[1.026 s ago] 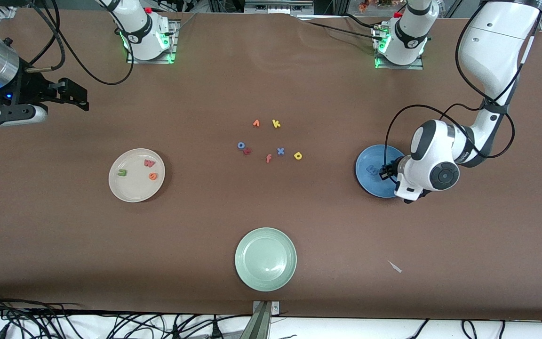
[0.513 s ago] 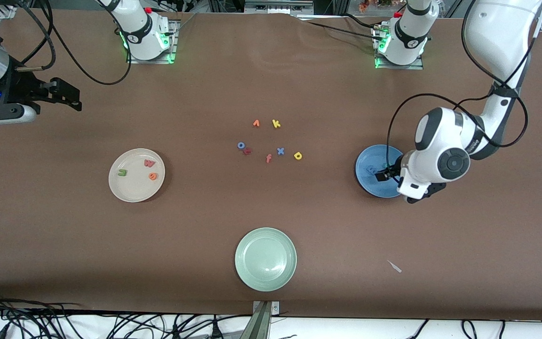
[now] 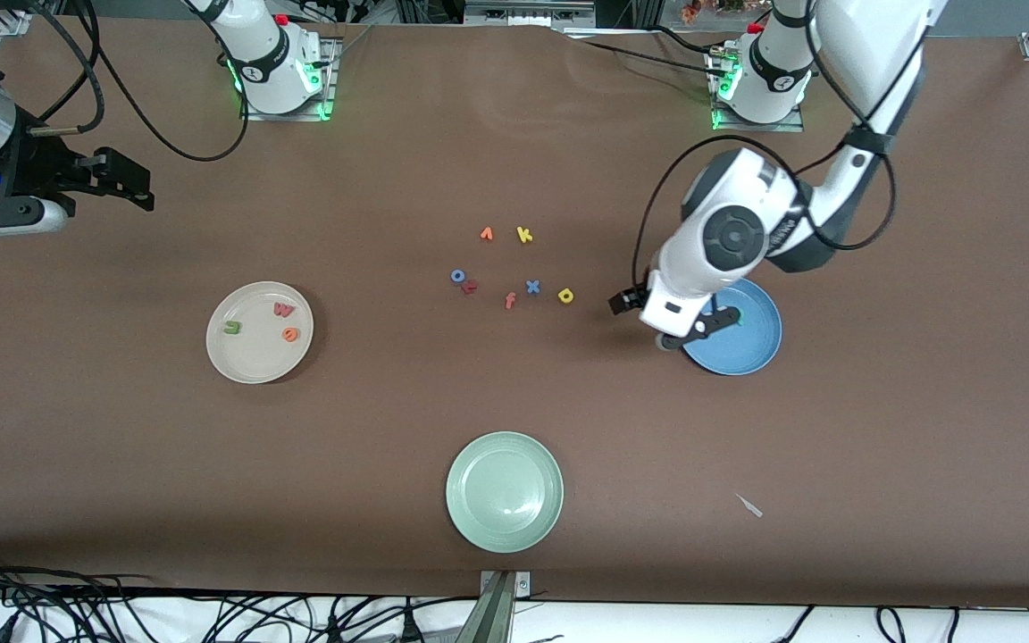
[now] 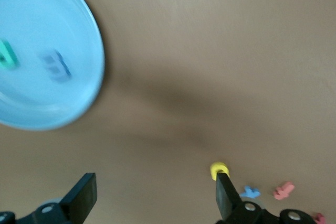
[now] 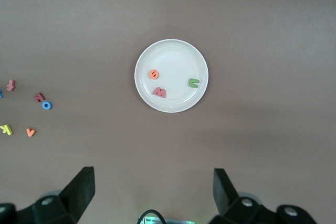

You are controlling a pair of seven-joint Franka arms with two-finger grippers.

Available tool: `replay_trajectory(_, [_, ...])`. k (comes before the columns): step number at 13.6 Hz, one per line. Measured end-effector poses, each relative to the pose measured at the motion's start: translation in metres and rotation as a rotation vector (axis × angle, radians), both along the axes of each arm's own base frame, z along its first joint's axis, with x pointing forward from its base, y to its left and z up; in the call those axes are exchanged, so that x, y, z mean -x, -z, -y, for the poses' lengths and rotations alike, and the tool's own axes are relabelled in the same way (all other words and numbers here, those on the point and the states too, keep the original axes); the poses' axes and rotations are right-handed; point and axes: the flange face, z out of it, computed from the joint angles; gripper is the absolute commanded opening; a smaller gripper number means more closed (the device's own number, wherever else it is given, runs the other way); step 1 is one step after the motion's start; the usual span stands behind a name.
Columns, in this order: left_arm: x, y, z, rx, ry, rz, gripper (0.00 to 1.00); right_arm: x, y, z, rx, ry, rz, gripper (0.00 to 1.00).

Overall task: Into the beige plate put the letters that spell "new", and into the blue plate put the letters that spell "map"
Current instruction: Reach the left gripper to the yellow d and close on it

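The blue plate (image 3: 751, 344) holds the teal p (image 4: 6, 56) and the blue m (image 4: 56, 66). My left gripper (image 3: 665, 314) hangs open and empty over the table at the plate's rim, on the side toward the loose letters. The yellow a (image 3: 565, 296) lies just past one fingertip (image 4: 224, 192). The beige plate (image 3: 251, 357) carries the green n (image 3: 231, 328), the red w (image 3: 283, 309) and the orange e (image 3: 290, 335). My right gripper (image 3: 132, 183) waits open, high at the right arm's end of the table.
Loose letters lie mid-table: a yellow k (image 3: 524, 235), a small orange letter (image 3: 486, 234), a blue o (image 3: 457, 275), a red r (image 3: 471, 287), an orange f (image 3: 509, 300) and a blue x (image 3: 532, 287). A pale green plate (image 3: 504, 491) sits nearest the front camera. A white scrap (image 3: 750, 506) lies nearby.
My left gripper opened over the blue plate, left the teal p in it, then swung off the plate toward the yellow a. The right arm drew back slightly, then held still.
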Motion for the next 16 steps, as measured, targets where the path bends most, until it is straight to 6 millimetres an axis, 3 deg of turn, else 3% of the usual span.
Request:
replay_trajectory(4, [0.03, 0.054, 0.056, 0.008, -0.061, -0.033, 1.0, 0.0, 0.0, 0.0, 0.0, 0.0, 0.0, 1.0])
replay_trajectory(8, [0.029, 0.098, 0.063, 0.023, -0.104, 0.001, 0.95, 0.0, 0.0, 0.0, 0.0, 0.0, 0.001, 1.0])
replay_trajectory(10, [0.038, 0.123, 0.073, -0.002, -0.113, 0.024, 0.95, 0.0, 0.0, 0.0, 0.0, 0.0, 0.001, 1.0])
replay_trajectory(13, [0.048, 0.128, 0.087, -0.021, -0.142, 0.031, 0.94, 0.0, 0.0, 0.0, 0.0, 0.0, 0.001, 1.0])
replay_trajectory(16, [0.048, 0.126, 0.09, -0.02, -0.143, 0.034, 0.85, 0.0, 0.0, 0.0, 0.0, 0.0, 0.001, 1.0])
